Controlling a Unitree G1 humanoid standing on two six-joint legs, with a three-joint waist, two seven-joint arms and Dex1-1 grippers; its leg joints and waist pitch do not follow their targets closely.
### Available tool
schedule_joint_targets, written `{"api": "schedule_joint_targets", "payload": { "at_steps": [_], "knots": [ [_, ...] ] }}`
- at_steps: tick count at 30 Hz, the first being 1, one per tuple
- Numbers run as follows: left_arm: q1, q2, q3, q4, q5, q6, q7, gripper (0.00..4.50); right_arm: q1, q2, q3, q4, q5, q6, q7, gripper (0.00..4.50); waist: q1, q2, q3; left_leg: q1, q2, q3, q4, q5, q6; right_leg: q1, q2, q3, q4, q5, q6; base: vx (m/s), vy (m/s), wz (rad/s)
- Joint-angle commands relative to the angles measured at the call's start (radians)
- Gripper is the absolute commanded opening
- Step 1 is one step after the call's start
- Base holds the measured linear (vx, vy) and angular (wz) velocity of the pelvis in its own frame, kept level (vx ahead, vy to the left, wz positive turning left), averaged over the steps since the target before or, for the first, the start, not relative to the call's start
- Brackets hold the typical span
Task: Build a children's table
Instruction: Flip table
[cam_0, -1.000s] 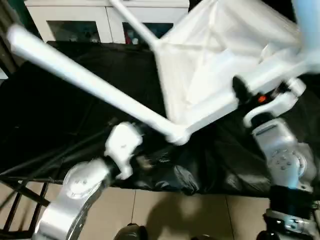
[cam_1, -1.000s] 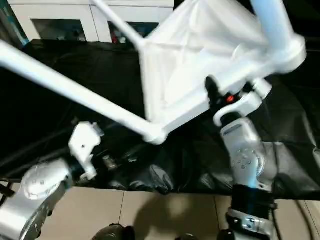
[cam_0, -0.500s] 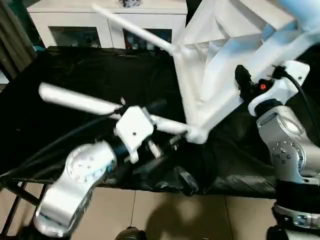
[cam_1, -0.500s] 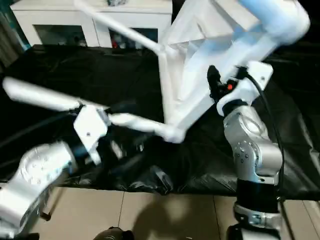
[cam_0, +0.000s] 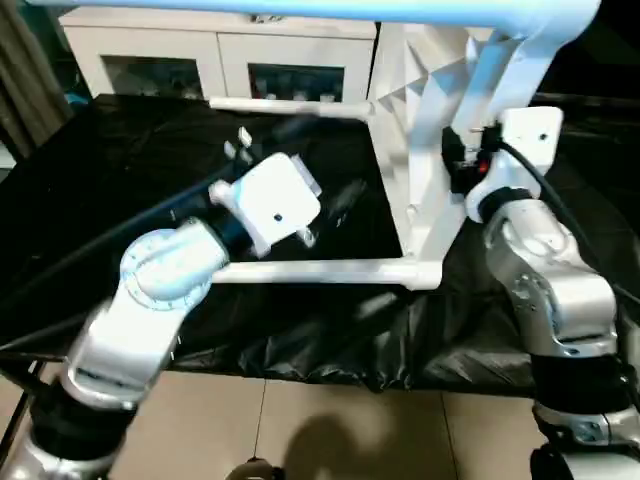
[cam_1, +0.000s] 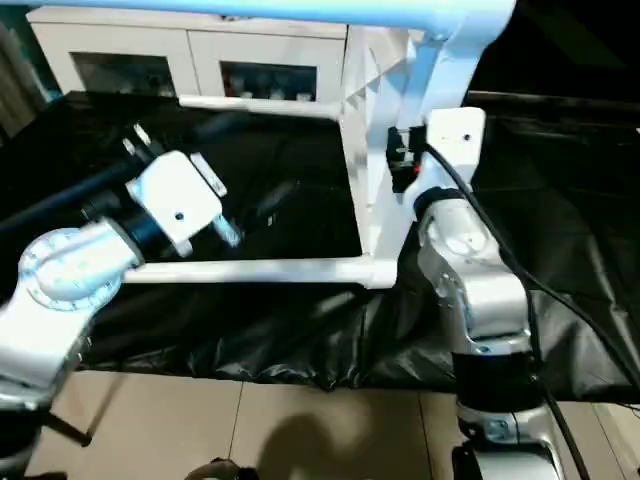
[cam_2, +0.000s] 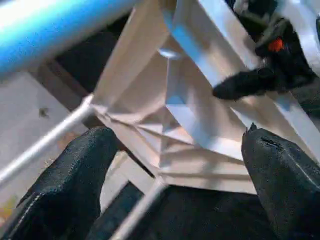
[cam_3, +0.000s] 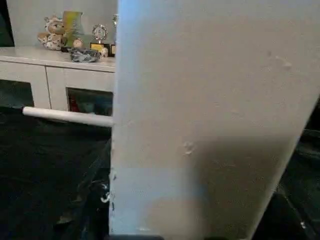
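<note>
The children's table stands on edge on the black cloth. Its white top (cam_0: 425, 130) is upright, with the ribbed underside (cam_2: 200, 125) facing my left gripper. Three tubular legs stick out to the left: one across the top of the picture (cam_0: 300, 8), one at the back (cam_0: 290, 104), and one low at the front (cam_0: 320, 271). My right gripper (cam_0: 456, 162) is shut on the right rim of the top. My left gripper (cam_2: 177, 137) hangs open between the legs, a short way from the underside, holding nothing.
A white cabinet with glass doors (cam_0: 220, 60) stands behind the black-draped table (cam_0: 100, 200). The cloth bunches along the front edge (cam_0: 330, 350), with tiled floor (cam_0: 330, 430) below. A black cable (cam_0: 560, 215) loops from my right wrist.
The table top has swung from tilted to upright, and its legs now lie level. My left arm has risen from the table's front edge to between the legs. The right gripper has kept its hold.
</note>
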Motion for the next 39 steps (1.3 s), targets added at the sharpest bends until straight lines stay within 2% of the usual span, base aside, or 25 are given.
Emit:
{"api": "schedule_joint_targets", "payload": {
  "at_steps": [1, 3, 4, 5, 7, 8, 12, 13, 14, 15, 16, 17, 18, 22, 24, 25, 28, 30, 31, 34, 35, 37, 39],
  "knots": [
    [-0.054, 0.003, 0.035, -0.003, 0.018, -0.056, 0.008, 4.5, -0.006, 0.012, 0.016, 0.083, -0.031, 0.004, 0.024, 2.81, -0.011, -0.001, -0.056, 0.046, 0.087, -0.066, -0.096, -0.407, -0.153, 0.004, -0.069, 0.052, -0.083, -0.29, -0.116, 0.0, 0.0, 0.0],
    [-0.068, -0.002, 0.046, 0.005, 0.018, -0.08, 0.019, 4.5, -0.011, 0.014, 0.023, 0.108, -0.039, -0.011, 0.03, 3.0, -0.014, -0.002, -0.058, 0.045, 0.088, -0.067, -0.095, -0.406, -0.154, 0.004, -0.069, 0.052, -0.082, -0.276, -0.125, 0.0, 0.0, 0.0],
    [-0.074, -0.001, 0.051, 0.013, 0.029, -0.096, 0.032, 4.5, -0.016, 0.016, 0.027, 0.131, -0.048, -0.027, 0.032, 3.0, -0.02, -0.004, -0.057, 0.038, 0.088, -0.068, -0.096, -0.397, -0.15, 0.01, -0.07, 0.051, -0.079, -0.258, -0.138, 0.0, 0.0, 0.0],
    [-0.078, 0.005, 0.055, 0.023, 0.041, -0.109, 0.04, 4.5, -0.016, 0.019, 0.024, 0.158, -0.047, -0.055, 0.041, 3.0, -0.022, -0.005, -0.058, 0.037, 0.088, -0.068, -0.095, -0.39, -0.148, 0.011, -0.071, 0.05, -0.078, -0.25, -0.14, 0.0, 0.0, 0.0],
    [-0.084, 0.02, 0.057, 0.039, 0.074, -0.121, 0.057, 4.5, -0.012, 0.021, 0.017, 0.185, -0.044, -0.085, 0.052, 3.0, -0.022, -0.007, -0.059, 0.037, 0.088, -0.064, -0.091, -0.372, -0.13, 0.011, -0.073, 0.053, -0.079, -0.241, -0.145, 0.0, 0.0, 0.0],
    [-0.093, 0.031, 0.067, 0.065, 0.111, -0.138, 0.087, 4.5, -0.007, 0.02, 0.012, 0.212, -0.045, -0.114, 0.06, 3.0, -0.022, -0.007, -0.06, 0.038, 0.088, -0.062, -0.09, -0.36, -0.125, 0.01, -0.071, 0.053, -0.078, -0.233, -0.148, 0.0, 0.0, 0.0],
    [-0.129, 0.058, 0.104, 0.129, 0.163, -0.189, 0.141, 4.5, -0.002, 0.032, -0.008, 0.291, -0.036, -0.185, 0.096, 3.0, -0.018, -0.002, -0.063, 0.042, 0.087, -0.061, -0.088, -0.344, -0.114, 0.009, -0.071, 0.052, -0.076, -0.205, -0.167, 0.0, 0.0, 0.0],
    [-0.14, 0.065, 0.109, 0.146, 0.183, -0.209, 0.152, 4.5, -0.003, 0.034, -0.007, 0.309, -0.039, -0.197, 0.103, 3.0, -0.018, -0.002, -0.063, 0.038, 0.088, -0.062, -0.089, -0.334, -0.109, 0.011, -0.068, 0.05, -0.074, -0.183, -0.172, 0.0, 0.0, 0.0],
    [-0.154, 0.073, 0.114, 0.167, 0.202, -0.215, 0.164, 4.5, -0.005, 0.036, -0.005, 0.328, -0.041, -0.208, 0.109, 3.0, -0.016, -0.001, -0.064, 0.041, 0.09, -0.061, -0.089, -0.329, -0.108, 0.011, -0.068, 0.05, -0.073, -0.173, -0.174, 0.0, 0.0, 0.0],
    [-0.167, 0.085, 0.118, 0.189, 0.229, -0.234, 0.181, 4.5, -0.007, 0.039, -0.004, 0.347, -0.042, -0.221, 0.116, 3.0, -0.015, 0.004, -0.064, 0.04, 0.089, -0.061, -0.089, -0.328, -0.109, 0.008, -0.065, 0.049, -0.073, -0.155, -0.178, 0.0, 0.0, 0.0],
    [-0.194, 0.108, 0.124, 0.229, 0.248, -0.259, 0.187, 4.5, -0.013, 0.043, 0.0, 0.377, -0.042, -0.237, 0.128, 3.0, -0.015, 0.003, -0.064, 0.04, 0.088, -0.061, -0.089, -0.335, -0.111, 0.01, -0.067, 0.049, -0.071, -0.155, -0.183, 0.0, 0.0, 0.0],
    [-0.201, 0.113, 0.126, 0.238, 0.252, -0.266, 0.19, 4.5, -0.015, 0.044, 0.002, 0.384, -0.043, -0.24, 0.13, 3.0, -0.013, 0.013, -0.064, 0.041, 0.088, -0.063, -0.089, -0.342, -0.115, 0.009, -0.068, 0.049, -0.07, -0.159, -0.184, 0.0, 0.0, 0.0],
    [-0.21, 0.12, 0.129, 0.25, 0.256, -0.273, 0.195, 4.5, -0.018, 0.045, 0.006, 0.393, -0.044, -0.243, 0.133, 3.0, -0.016, 0.009, -0.065, 0.042, 0.088, -0.063, -0.09, -0.359, -0.121, 0.009, -0.067, 0.049, -0.07, -0.164, -0.187, 0.0, 0.0, 0.0],
    [-0.244, 0.155, 0.125, 0.293, 0.319, -0.325, 0.229, 4.5, -0.037, 0.054, 0.013, 0.436, -0.052, -0.269, 0.153, 3.0, -0.015, 0.009, -0.064, 0.042, 0.09, -0.064, -0.091, -0.371, -0.125, 0.009, -0.07, 0.049, -0.068, -0.161, -0.197, 0.0, 0.0, 0.0],
    [-0.249, 0.146, 0.136, 0.292, 0.283, -0.342, 0.205, 4.5, -0.046, 0.061, 0.013, 0.452, -0.056, -0.278, 0.159, 3.0, -0.015, 0.009, -0.065, 0.041, 0.09, -0.064, -0.09, -0.363, -0.124, 0.01, -0.071, 0.049, -0.066, -0.15, -0.201, 0.0, 0.0, 0.0],
    [-0.249, 0.143, 0.139, 0.291, 0.265, -0.353, 0.191, 4.5, -0.049, 0.064, 0.014, 0.458, -0.057, -0.283, 0.161, 3.0, -0.016, 0.014, -0.065, 0.041, 0.09, -0.064, -0.091, -0.367, -0.128, 0.009, -0.07, 0.048, -0.066, -0.138, -0.211, 0.0, 0.0, 0.0],
    [-0.207, 0.149, 0.115, 0.276, 0.202, -0.359, 0.1, 4.5, -0.059, 0.066, 0.018, 0.473, -0.062, -0.288, 0.172, 3.0, -0.014, 0.012, -0.063, 0.041, 0.09, -0.063, -0.092, -0.384, -0.125, 0.007, -0.072, 0.048, -0.067, -0.157, -0.217, 0.0, 0.0, 0.0],
    [-0.168, 0.164, 0.087, 0.29, 0.248, -0.372, 0.108, 4.5, -0.067, 0.071, 0.019, 0.485, -0.066, -0.296, 0.175, 3.0, -0.016, 0.016, -0.063, 0.042, 0.091, -0.064, -0.093, -0.403, -0.13, 0.004, -0.07, 0.048, -0.067, -0.173, -0.216, 0.0, 0.0, 0.0],
    [-0.159, 0.163, 0.085, 0.295, 0.263, -0.371, 0.124, 4.5, -0.069, 0.072, 0.019, 0.488, -0.066, -0.298, 0.176, 3.0, -0.017, 0.014, -0.061, 0.042, 0.091, -0.064, -0.094, -0.422, -0.131, 0.004, -0.071, 0.049, -0.069, -0.198, -0.207, 0.0, 0.0, 0.0],
    [-0.17, 0.153, 0.094, 0.312, 0.321, -0.365, 0.188, 4.5, -0.075, 0.073, 0.018, 0.5, -0.07, -0.307, 0.183, 3.0, -0.015, 0.015, -0.062, 0.05, 0.093, -0.065, -0.094, -0.439, -0.139, -0.002, -0.07, 0.05, -0.072, -0.219, -0.198, 0.0, 0.0, 0.0],
    [-0.177, 0.147, 0.1, 0.317, 0.328, -0.361, 0.202, 4.5, -0.077, 0.074, 0.017, 0.503, -0.07, -0.309, 0.184, 3.0, -0.016, 0.011, -0.061, 0.049, 0.093, -0.065, -0.096, -0.441, -0.14, -0.002, -0.069, 0.05, -0.072, -0.218, -0.198, 0.0, 0.0, 0.0],
    [-0.214, 0.13, 0.123, 0.336, 0.374, -0.348, 0.255, 4.5, -0.084, 0.08, 0.016, 0.522, -0.078, -0.319, 0.189, 3.0, -0.016, 0.014, -0.062, 0.048, 0.092, -0.067, -0.095, -0.439, -0.146, -0.001, -0.071, 0.05, -0.07, -0.206, -0.199, 0.0, 0.0, 0.0],
    [-0.229, 0.132, 0.125, 0.345, 0.397, -0.348, 0.271, 4.5, -0.088, 0.084, 0.016, 0.53, -0.08, -0.323, 0.193, 3.0, -0.018, 0.012, -0.061, 0.041, 0.091, -0.069, -0.096, -0.43, -0.141, 0.005, -0.073, 0.049, -0.07, -0.206, -0.199, 0.0, 0.0, 0.0]
  ]
}}
